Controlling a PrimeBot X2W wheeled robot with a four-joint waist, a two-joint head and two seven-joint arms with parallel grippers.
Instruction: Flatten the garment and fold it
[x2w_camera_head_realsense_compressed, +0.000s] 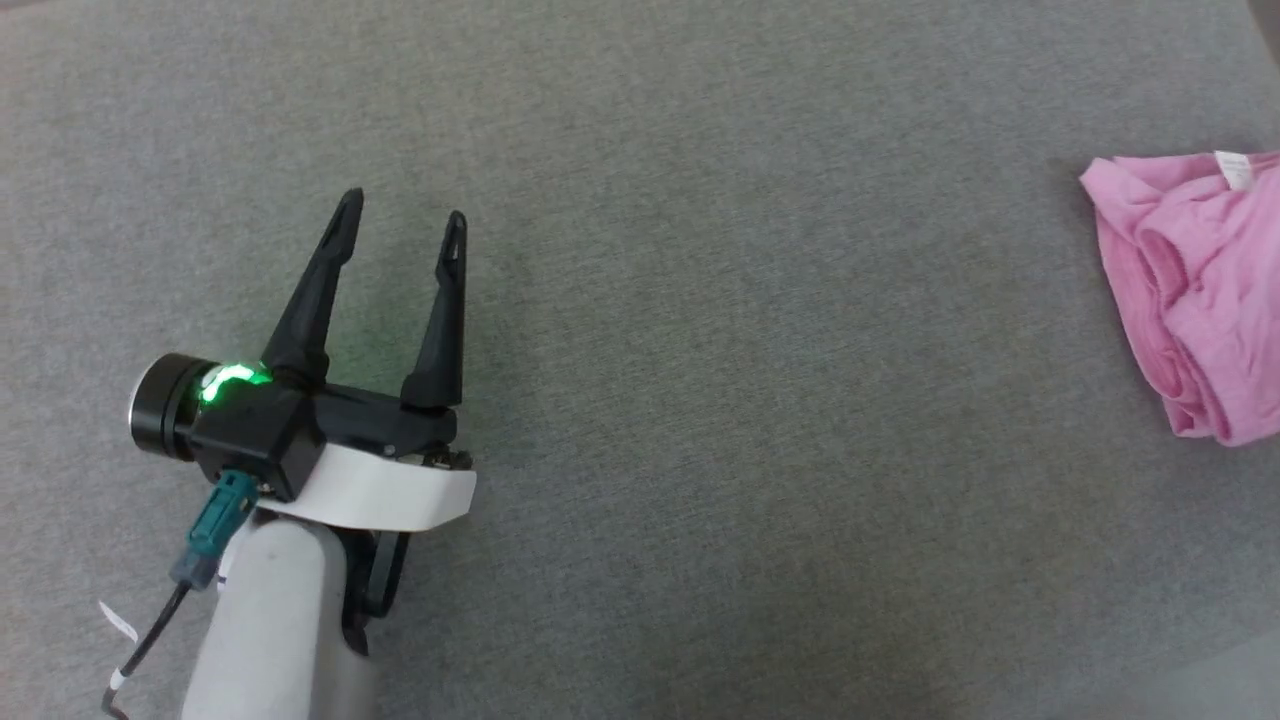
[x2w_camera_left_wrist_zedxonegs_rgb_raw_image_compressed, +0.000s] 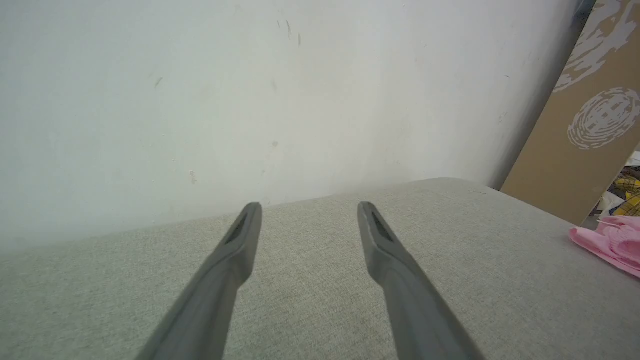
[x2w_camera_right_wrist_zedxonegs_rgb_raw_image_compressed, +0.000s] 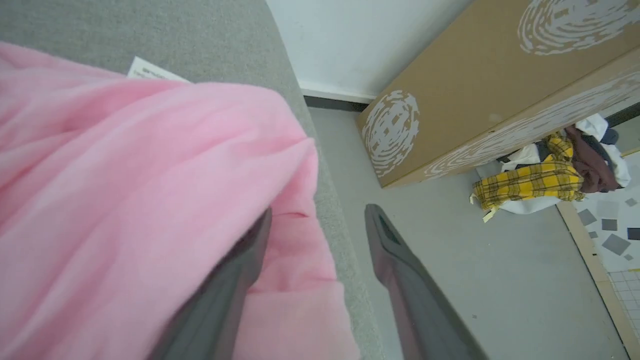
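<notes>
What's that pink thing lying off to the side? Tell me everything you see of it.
The garment is light pink, thin soft cloth, folded into a compact, layered bundle, somewhat wrinkled. A small white tag shows at its far edge. It lies near the right edge of the grey fabric surface. The right gripper stands open over it, one finger across the cloth; contact unclear.

Bare grey upholstery (x2w_camera_head_realsense_compressed: 700, 400) stretched between the left gripper (x2w_camera_head_realsense_compressed: 403, 205) and the folded pink garment (x2w_camera_head_realsense_compressed: 1200, 300) at its right edge. A white wall (x2w_camera_left_wrist_zedxonegs_rgb_raw_image_compressed: 200, 100) closed the far side; a cardboard box (x2w_camera_right_wrist_zedxonegs_rgb_raw_image_compressed: 475, 90) stood past that edge.
</notes>
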